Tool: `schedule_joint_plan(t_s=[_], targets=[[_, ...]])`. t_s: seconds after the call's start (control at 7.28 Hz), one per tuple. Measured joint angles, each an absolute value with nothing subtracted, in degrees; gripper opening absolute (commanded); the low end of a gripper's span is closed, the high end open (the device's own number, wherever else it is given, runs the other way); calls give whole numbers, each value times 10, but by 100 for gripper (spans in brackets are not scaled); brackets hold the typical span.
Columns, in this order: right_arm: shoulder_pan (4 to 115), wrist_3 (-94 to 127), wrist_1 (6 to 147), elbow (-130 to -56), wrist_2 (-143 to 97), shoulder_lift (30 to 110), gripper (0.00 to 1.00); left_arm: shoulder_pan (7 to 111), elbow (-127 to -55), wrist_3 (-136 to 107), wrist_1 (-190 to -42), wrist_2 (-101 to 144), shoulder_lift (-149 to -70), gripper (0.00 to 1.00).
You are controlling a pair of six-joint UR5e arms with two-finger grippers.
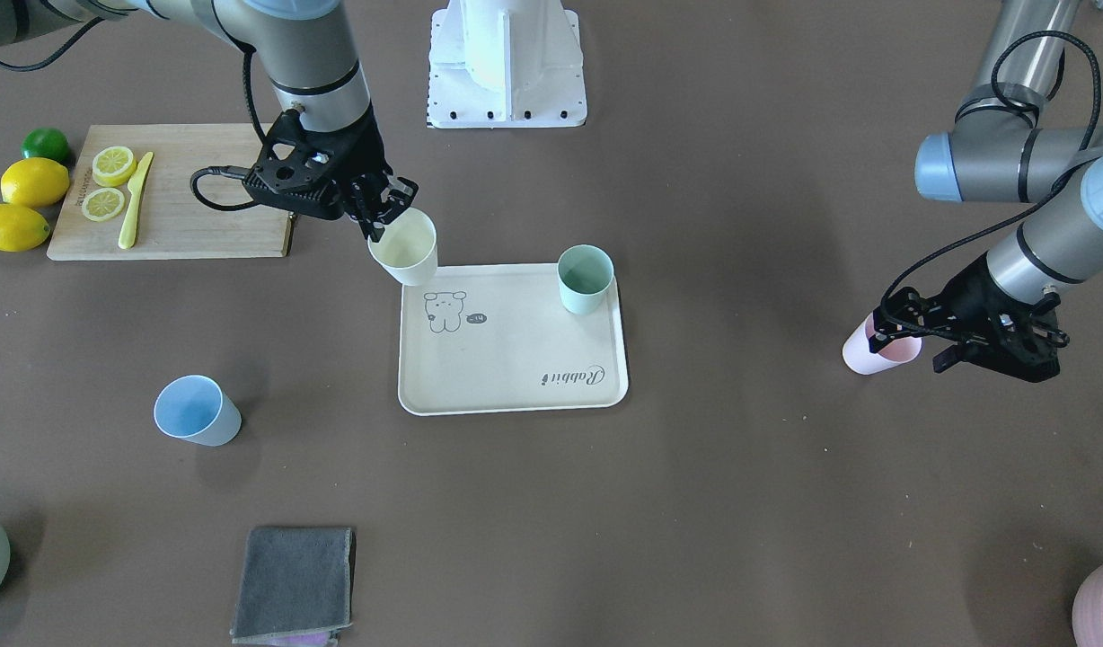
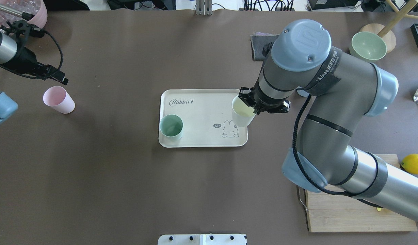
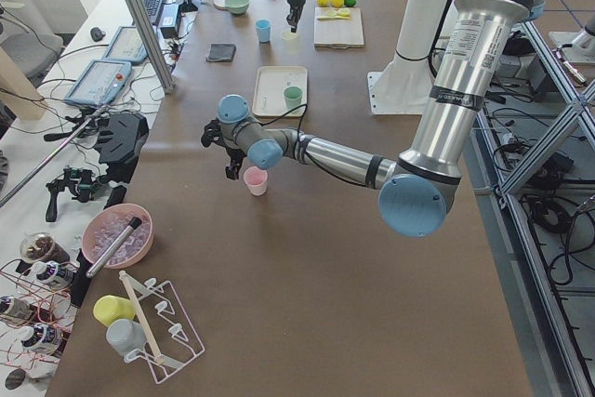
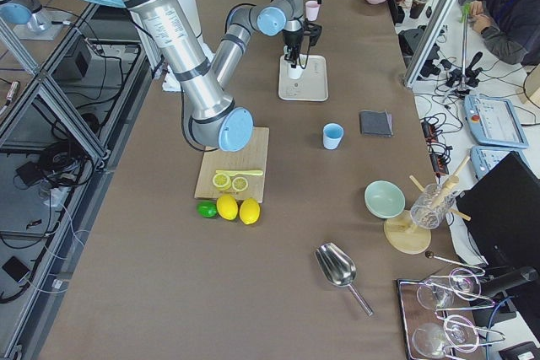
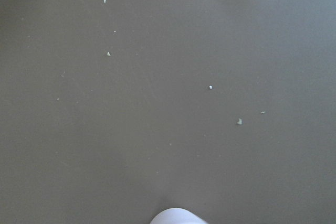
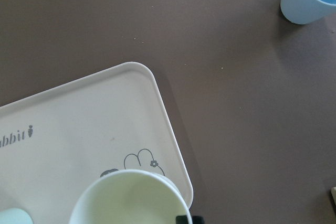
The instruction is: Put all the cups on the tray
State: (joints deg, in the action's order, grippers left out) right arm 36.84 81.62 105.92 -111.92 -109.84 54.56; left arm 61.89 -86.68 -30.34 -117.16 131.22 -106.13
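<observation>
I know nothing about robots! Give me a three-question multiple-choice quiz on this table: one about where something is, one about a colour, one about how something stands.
1. Where is the mint green cup?
A) on the cutting board
B) on the tray
C) on the grey cloth

2. What colour is the cup held by the right gripper?
A) pink
B) light blue
C) pale yellow

3. How does the light blue cup stand?
A) upright, mouth up
B) on its side
C) upside down

Answers:
1 B: it stands in a corner of the tray.
2 C: the gripper pinches the rim of the pale yellow cup.
3 A: its open mouth faces up.
</observation>
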Motion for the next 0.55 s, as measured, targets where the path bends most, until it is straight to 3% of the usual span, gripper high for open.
schedule_joint_plan(t_s=[0.55], targets=[[349, 818, 1057, -1112, -1087, 537, 0, 621, -866, -269, -1175, 1302, -1023, 84]])
